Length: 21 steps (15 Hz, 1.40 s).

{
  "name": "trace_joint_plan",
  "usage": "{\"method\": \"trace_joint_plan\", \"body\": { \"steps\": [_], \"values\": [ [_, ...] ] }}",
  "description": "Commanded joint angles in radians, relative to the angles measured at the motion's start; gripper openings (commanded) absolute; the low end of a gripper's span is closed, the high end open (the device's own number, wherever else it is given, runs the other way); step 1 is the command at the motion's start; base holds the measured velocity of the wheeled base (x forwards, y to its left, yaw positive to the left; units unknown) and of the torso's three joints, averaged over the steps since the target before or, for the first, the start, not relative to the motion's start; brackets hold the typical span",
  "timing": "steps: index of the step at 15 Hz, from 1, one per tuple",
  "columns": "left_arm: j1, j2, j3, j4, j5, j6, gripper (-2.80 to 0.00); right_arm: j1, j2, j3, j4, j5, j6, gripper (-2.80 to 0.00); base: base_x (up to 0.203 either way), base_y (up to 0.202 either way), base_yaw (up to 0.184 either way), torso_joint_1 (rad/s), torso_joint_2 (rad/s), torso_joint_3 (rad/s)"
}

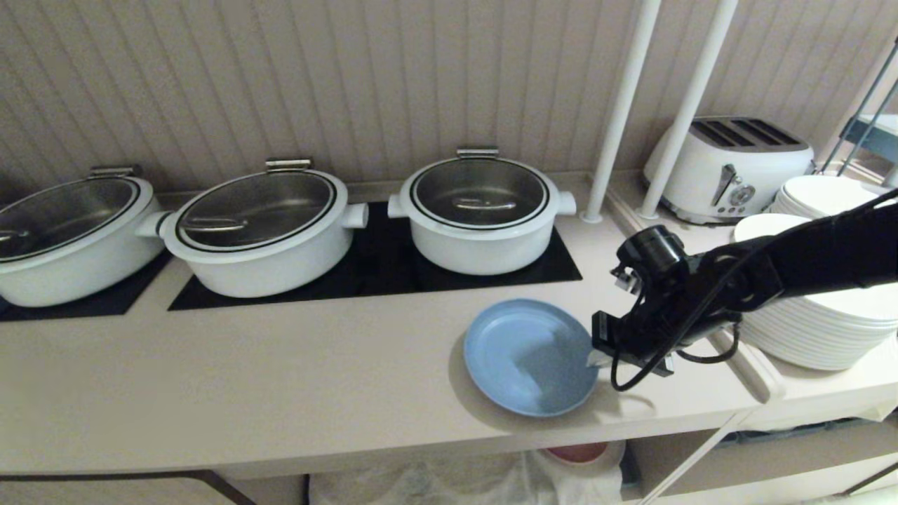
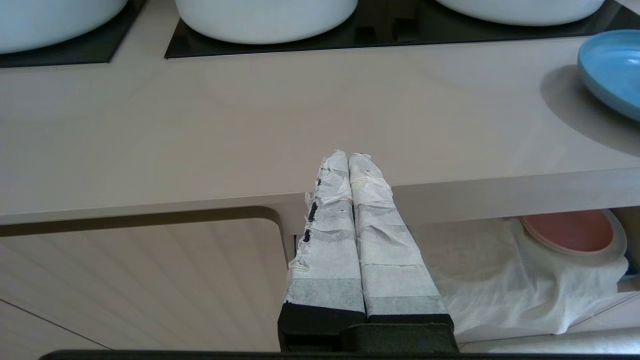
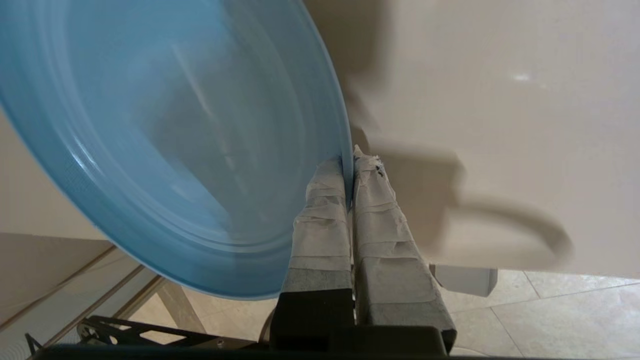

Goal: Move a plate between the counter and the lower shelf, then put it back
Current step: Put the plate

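Head view: the right gripper (image 1: 595, 359) reaches in from 3 o'clock and pinches the plate (image 1: 527, 356) at its 3 o'clock rim. The plate sits over the counter (image 1: 280, 379) near the front edge, at 5 o'clock from the nearest of 3 white pots (image 1: 481, 212). A stack of white plates (image 1: 821, 308) and a toaster (image 1: 729, 167) stand at 3 o'clock. Below, the shelf (image 1: 484, 484) shows white cloth and a pink plate (image 1: 579, 452).

Left wrist view: the left gripper (image 2: 348, 160) is clenched on nothing, fingers pressed together, before the counter's front edge.

Right wrist view: the taped fingers (image 3: 325, 210) clamp the plate's rim, the plate tilted above the counter.
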Motion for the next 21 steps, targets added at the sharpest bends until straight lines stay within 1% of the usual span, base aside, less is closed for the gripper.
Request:
{"method": "trace_joint_plan", "body": {
  "steps": [1, 16, 17, 21],
  "values": [
    [0.0, 0.0, 0.0, 0.0, 0.0, -0.001, -2.8, -0.002, 0.003, -0.001, -0.002, 0.002, 0.003, -2.8, 0.0, 0.0, 0.0, 0.0, 0.0, 0.0],
    [0.0, 0.0, 0.0, 0.0, 0.0, -0.001, -2.8, -0.014, 0.03, -0.03, -0.003, 0.0, -0.002, -2.8, 0.0, 0.0, 0.0, 0.0, 0.0, 0.0],
    [0.0, 0.0, 0.0, 0.0, 0.0, -0.001, -2.8, -0.014, 0.03, -0.03, -0.005, 0.0, -0.002, 0.0, 0.0, 0.0, 0.0, 0.0, 0.0, 0.0],
    [0.0, 0.0, 0.0, 0.0, 0.0, -0.001, -2.8, -0.014, 0.036, -0.029, -0.008, -0.001, -0.002, 0.0, 0.0, 0.0, 0.0, 0.0, 0.0, 0.0]
  ]
}}
